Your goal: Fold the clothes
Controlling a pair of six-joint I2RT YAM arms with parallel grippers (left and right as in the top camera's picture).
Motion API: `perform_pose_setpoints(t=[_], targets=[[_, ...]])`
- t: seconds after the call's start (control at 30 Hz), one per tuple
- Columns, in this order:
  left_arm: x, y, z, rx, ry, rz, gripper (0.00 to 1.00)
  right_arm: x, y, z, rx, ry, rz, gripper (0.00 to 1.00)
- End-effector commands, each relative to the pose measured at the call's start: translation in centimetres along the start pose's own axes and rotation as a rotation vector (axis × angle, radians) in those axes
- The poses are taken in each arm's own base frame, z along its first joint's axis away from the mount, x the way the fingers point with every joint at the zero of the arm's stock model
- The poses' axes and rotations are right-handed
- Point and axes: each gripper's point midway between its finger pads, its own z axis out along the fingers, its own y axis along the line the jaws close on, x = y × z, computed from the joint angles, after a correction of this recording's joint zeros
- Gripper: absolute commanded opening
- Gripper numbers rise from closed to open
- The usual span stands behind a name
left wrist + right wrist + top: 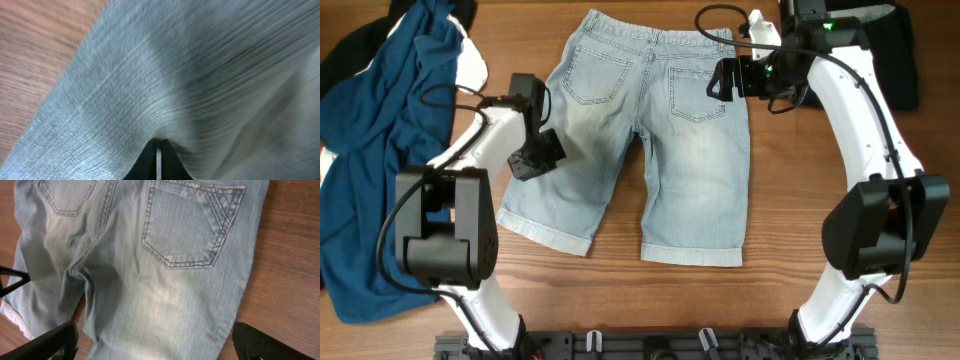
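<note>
While flat mid-counter, pockets up: shorts. Dark-blue garment heaped along left edge, apart. Black cloth at far-right corner. Long axis far-to-near, waistband toward far edge, hems toward near edge. Left gripper on left leg's outer side, fingers closed on the denim. Right gripper above right pocket, fingers spread, empty.

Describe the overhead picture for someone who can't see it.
Pale denim shorts lie flat, back pockets up, on a wooden table. Two white robot arms reach in: the left gripper at a leg's edge, the right gripper over a pocket. A deep-blue garment lies crumpled at the picture's left edge.
</note>
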Motion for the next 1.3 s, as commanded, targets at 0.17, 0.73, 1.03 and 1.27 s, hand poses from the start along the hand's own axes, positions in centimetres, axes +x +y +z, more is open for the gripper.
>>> perform_pose_setpoints(t=[0.17, 0.73, 1.03, 1.27], targets=[[-0.4, -7.2, -9.0, 0.212, -0.066, 0.156, 0.22, -0.9, -4.2, 4.8, 0.134, -0.089, 0.005, 0.99], [16.5, -22.3, -9.2, 0.351, -0.045, 0.809, 0.37, -11.5, -7.6, 7.2, 0.147, -0.507, -0.064, 0.84], [22.9, -25.5, -9.1, 0.335, -0.135, 1.033, 0.52, -10.7, -9.3, 10.6, 0.072, -0.478, -0.022, 0.78], [17.0, -23.7, -10.9, 0.245, -0.275, 0.694, 0.47, -8.3, -10.3, 16.1, 0.017, -0.394, 0.046, 0.63]])
